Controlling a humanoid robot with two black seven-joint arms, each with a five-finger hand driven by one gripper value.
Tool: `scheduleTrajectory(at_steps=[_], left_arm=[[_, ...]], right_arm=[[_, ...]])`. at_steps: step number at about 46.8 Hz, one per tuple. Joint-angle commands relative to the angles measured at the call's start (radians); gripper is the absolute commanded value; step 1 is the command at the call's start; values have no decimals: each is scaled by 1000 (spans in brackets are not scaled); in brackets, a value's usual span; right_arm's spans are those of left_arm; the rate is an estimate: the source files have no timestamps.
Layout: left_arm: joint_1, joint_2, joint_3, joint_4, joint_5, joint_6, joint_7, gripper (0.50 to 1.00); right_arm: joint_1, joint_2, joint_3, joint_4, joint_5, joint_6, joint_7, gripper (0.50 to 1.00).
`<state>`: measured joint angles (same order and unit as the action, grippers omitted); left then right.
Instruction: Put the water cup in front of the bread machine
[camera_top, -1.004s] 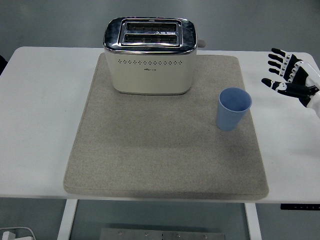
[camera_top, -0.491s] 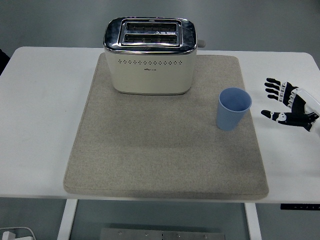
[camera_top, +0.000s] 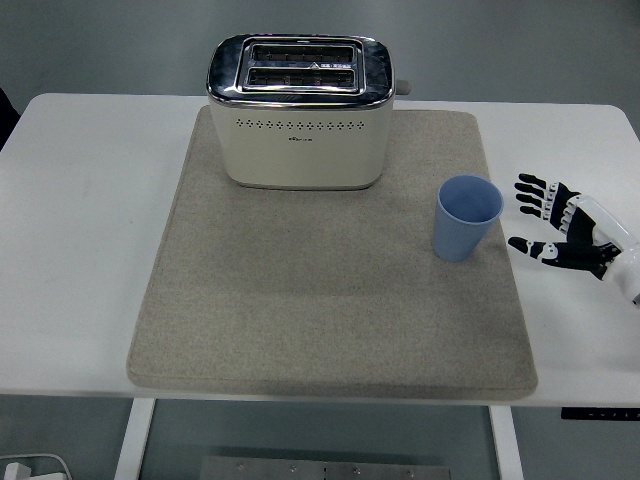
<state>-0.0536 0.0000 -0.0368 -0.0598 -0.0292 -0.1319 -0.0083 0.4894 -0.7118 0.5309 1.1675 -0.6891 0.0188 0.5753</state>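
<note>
A blue water cup (camera_top: 466, 217) stands upright on the right part of a beige mat (camera_top: 330, 300), to the front right of the cream and chrome bread machine (camera_top: 299, 110) at the mat's back. My right hand (camera_top: 545, 218) is over the white table just right of the cup, a small gap apart from it. Its fingers are spread and point toward the cup, and it holds nothing. The left arm is out of view.
The white table (camera_top: 80, 220) extends to both sides of the mat. The mat's middle and front lie bare in front of the bread machine. A lever (camera_top: 403, 87) sticks out on the machine's right side.
My right hand has come down from the table's back right and moved left toward the cup. The cup and bread machine have not moved.
</note>
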Motion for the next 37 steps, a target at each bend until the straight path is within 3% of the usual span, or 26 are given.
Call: scheduleTrajectory(at_steps=[1, 19, 37], left_arm=[[0, 0, 0, 0, 0, 0, -1, 1000], [0, 0, 1, 0, 0, 0, 1, 1000], [0, 0, 0, 0, 0, 0, 1, 1000]], right_arm=[[0, 11, 0, -2, -10, -2, -2, 915], [9, 52, 0, -12, -32, -39, -11, 915], [17, 92, -12, -19, -35, -40, -17, 915]])
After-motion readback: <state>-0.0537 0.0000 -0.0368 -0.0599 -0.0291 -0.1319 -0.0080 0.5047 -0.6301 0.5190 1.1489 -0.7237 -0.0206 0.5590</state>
